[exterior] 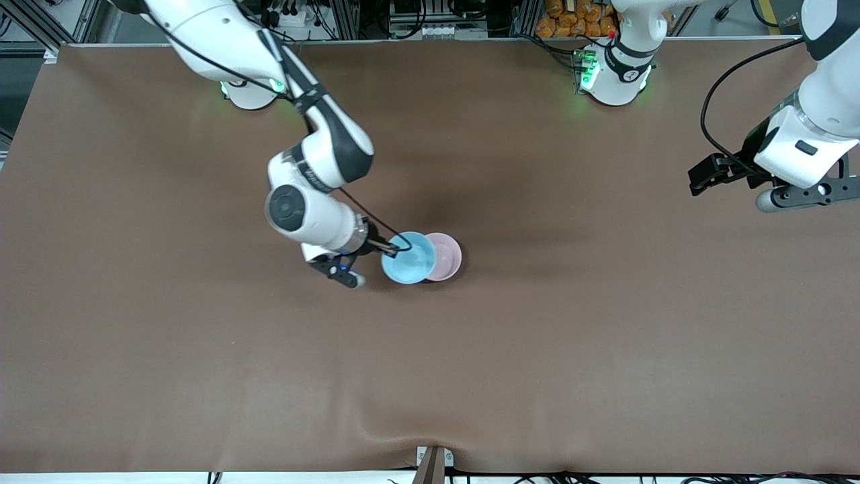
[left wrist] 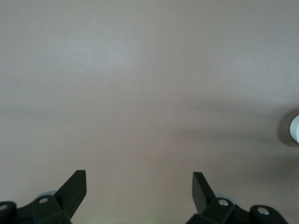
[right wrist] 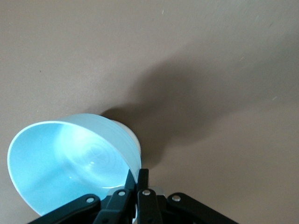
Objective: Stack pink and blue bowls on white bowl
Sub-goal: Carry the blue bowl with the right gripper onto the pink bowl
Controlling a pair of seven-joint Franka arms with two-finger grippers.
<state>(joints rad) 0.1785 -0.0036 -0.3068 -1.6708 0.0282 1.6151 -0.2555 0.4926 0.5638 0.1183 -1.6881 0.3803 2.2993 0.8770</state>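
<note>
The right claw [exterior: 393,247] is pinching the rim of the blue bowl [exterior: 408,258], its fingers closed on the wall, holding it tilted over the middle of the table [exterior: 201,370]. The pink bowl [exterior: 446,256] is sitting just beside it, partly overlapped, toward the left arm's end. The left claw [left wrist: 139,187] is waiting wide open over bare table at its own end.

Even overhead light, soft arm shadows on brown table [exterior: 201,349], wrist views slightly blurred
</note>
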